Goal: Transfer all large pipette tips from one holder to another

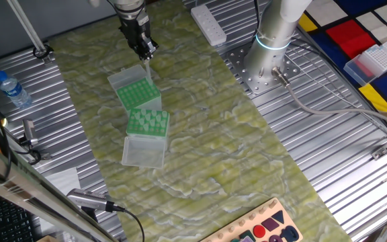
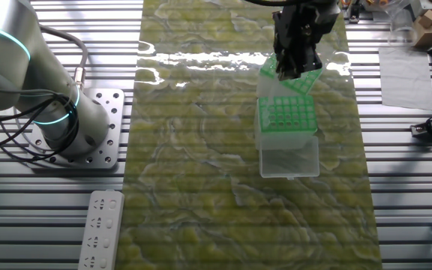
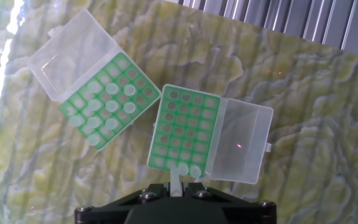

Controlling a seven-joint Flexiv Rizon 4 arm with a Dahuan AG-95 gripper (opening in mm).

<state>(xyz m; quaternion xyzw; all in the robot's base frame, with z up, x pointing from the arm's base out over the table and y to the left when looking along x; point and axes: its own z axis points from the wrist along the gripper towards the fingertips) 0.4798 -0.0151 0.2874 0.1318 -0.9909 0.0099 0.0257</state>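
Our hand [image 3: 178, 186] grips one pipette tip [image 3: 176, 182], seen in the hand view and one fixed view, above two open racks on the table [image 1: 200, 134]. The other large pipette tips [image 3: 107, 107] fill part of the left rack [image 3: 112, 101]; two sit in the right rack [image 3: 185, 127].

- In the hand view, the gripper [image 3: 178, 198] is cut off by the bottom edge; only its dark base is seen, and the fingertips cannot be made out.
- In the other fixed view, the far holder [image 2: 291, 75] is largely covered by the gripper [image 2: 297, 66].
- The tips [image 1: 146, 121] are too small to be counted in either fixed view.
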